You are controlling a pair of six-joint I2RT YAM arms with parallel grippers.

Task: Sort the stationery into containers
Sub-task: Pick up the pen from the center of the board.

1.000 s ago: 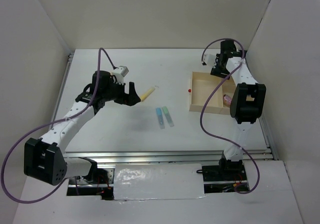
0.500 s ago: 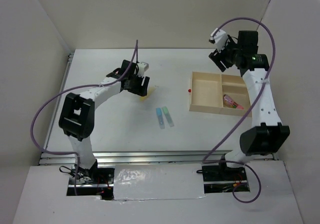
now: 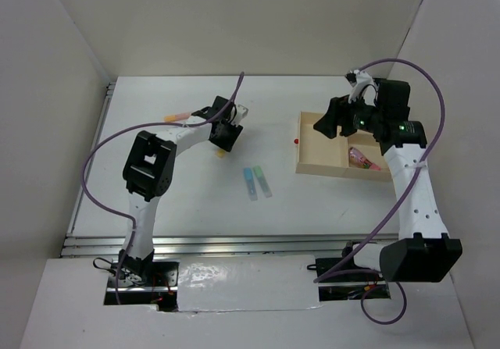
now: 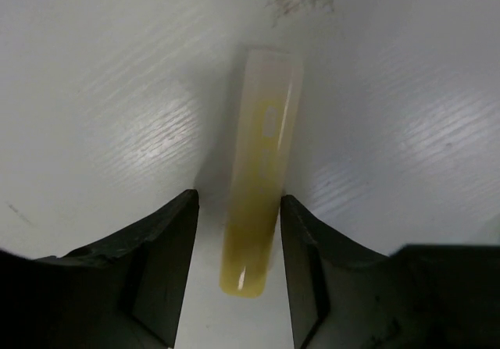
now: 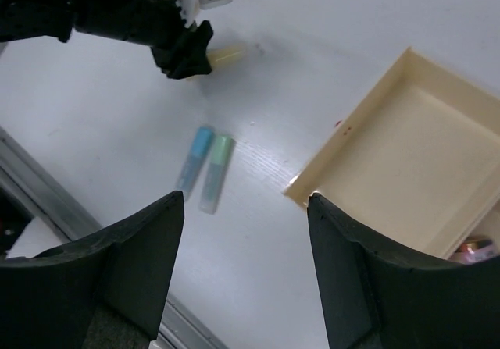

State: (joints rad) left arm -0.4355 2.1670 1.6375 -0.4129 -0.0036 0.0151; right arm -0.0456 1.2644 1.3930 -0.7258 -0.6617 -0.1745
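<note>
the left gripper (image 4: 238,208) is down at the white table (image 3: 195,208). its two black fingers (image 4: 164,243) are spread, one on each side of the single yellow marker-like stick (image 4: 258,193). that stick lies flat on the table and nothing clamps it. the right gripper (image 5: 244,201) is parted wide and holds nothing; in the top view it hangs over the flat pale wooden tray (image 3: 319,150).

four sticks lie on the table:
- the yellow one, between the left fingers.
- one orange stick (image 3: 176,117), at the far left beside the left arm.
- one light blue stick (image 3: 249,183) and one light green stick (image 3: 264,182), side by side near the middle and well apart from the tray.

the one tray has three compartments, one large on the left and two smaller on the right. one pink-red stick (image 3: 361,158) lies in the nearer small compartment; i cannot tell whether another stick lies with it. one tiny red dot (image 3: 296,140) sits on the table just beside the tray's left wall.
</note>
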